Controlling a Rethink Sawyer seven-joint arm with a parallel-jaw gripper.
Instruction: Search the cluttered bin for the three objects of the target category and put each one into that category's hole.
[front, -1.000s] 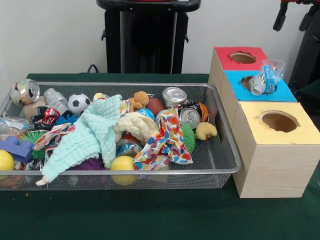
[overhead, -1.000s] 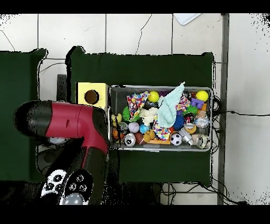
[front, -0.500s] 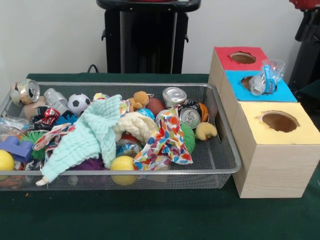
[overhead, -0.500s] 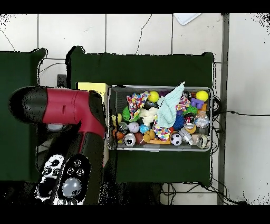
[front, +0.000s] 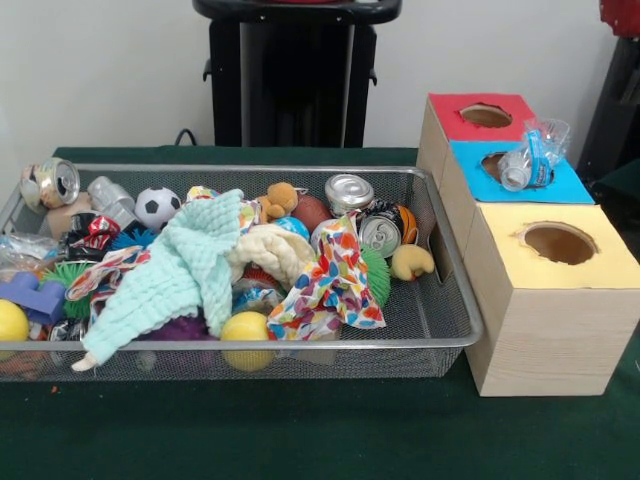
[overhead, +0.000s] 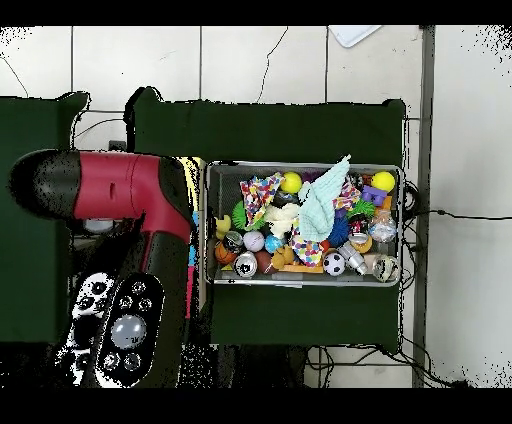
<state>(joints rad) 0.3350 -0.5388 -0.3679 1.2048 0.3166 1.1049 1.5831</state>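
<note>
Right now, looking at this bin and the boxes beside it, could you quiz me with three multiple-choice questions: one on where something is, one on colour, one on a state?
1. Where does the crushed plastic bottle lie?
A. in the bin
B. on the blue box top
C. on the floor

2. What colour is the box top nearest the camera?
A. yellow
B. green
C. red

3. How does the mint cloth lie?
A. folded beside the bin
B. inside a hole
C. draped over the toys

Answers: 1 B, it rests by the blue hole; 2 A, front view shows yellow; 3 C, it is spread across the pile.
</note>
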